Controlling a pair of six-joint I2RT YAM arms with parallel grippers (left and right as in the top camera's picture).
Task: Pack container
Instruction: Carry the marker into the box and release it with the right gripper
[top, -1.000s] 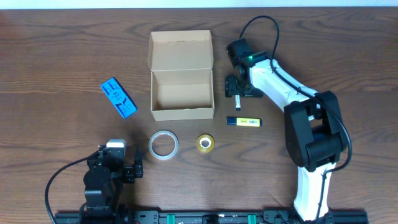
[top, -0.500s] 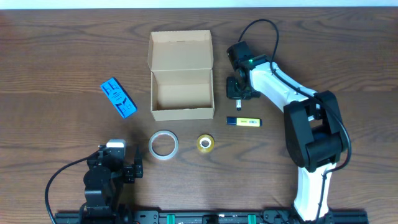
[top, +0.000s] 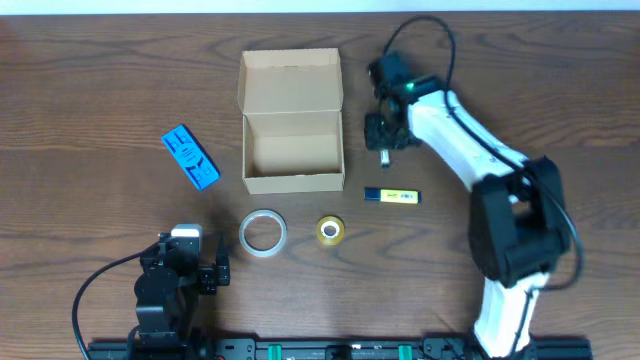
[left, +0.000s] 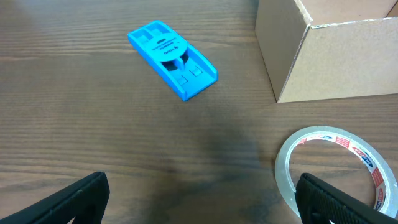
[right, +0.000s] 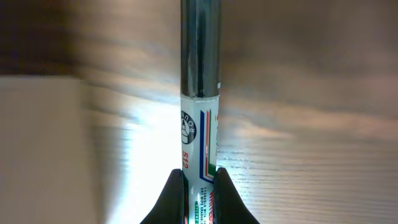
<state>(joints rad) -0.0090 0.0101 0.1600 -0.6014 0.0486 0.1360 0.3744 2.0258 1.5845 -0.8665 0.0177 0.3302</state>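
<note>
**Box sitting open, right arm has a marker, five loose bits in total**

Everything's on one brown wooden table (top: 100, 80). The biggest thing is the container (top: 292, 135), a single tan cardboard box standing open with its flap lid folded back on the far side. It sits just beside the right gripper (top: 385, 140), on that gripper's left, with only the box's near side wall between the fingertips and the inside.

The right gripper is clamped tight on one marker (right: 200, 124). Both fingers (right: 174, 193) press its white barrel, and the dark end sticks out past the tips. The wrist view is too blurry to tell whether it touches the table.

The left gripper (left: 202, 183) is spread wide and has hold of nothing. Its fingers (left: 74, 202) sit at the two lower corners of the wrist view. Just ahead of the right-hand finger lies a clear tape roll (left: 336, 165). It's between that finger and the box corner, which is farther ahead.

The rest:
- One blue plastic piece (left: 173, 59), well ahead of the left gripper and a little to its left, flat on the wood.
- One yellow highlighter (top: 392, 196), near the right gripper on its near side, lying flat.
- One small yellow tape roll (top: 331, 230), beside the clear one, so two rolls.
</note>
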